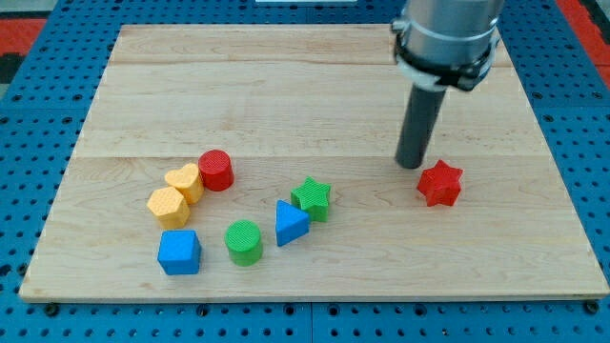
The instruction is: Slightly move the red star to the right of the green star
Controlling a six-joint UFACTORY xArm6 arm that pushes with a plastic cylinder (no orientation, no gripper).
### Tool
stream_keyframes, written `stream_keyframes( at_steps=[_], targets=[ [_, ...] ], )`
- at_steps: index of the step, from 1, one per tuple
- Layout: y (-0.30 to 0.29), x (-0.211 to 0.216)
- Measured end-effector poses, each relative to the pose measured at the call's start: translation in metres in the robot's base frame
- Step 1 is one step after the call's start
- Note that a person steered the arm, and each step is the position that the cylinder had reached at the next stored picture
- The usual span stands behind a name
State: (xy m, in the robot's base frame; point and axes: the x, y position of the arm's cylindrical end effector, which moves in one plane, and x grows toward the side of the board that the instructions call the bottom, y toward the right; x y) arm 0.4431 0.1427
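I read no brand or writing on the pale wooden board [315, 76] or on the blocks. My tip [412, 164] is a bare rod holding nothing; it stands just up-left of the red star block [439, 183], at the frame's centre right. The green star block [312, 197] lies well apart to its left, touching the blue triangular block [290, 223]. Right of the red star, bare wood reaches the board's edge. The green cylinder [244, 241] sits lower left of the triangular block.
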Motion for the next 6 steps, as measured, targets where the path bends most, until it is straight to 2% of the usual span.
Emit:
stream_keyframes(
  at_steps=[1,2,3,4,5,6],
  targets=[
    [0.037,0.044],
    [0.011,0.018],
    [-0.044,-0.034],
    [-0.172,0.005],
    [-0.196,0.051],
    [-0.122,0.044]
  ],
)
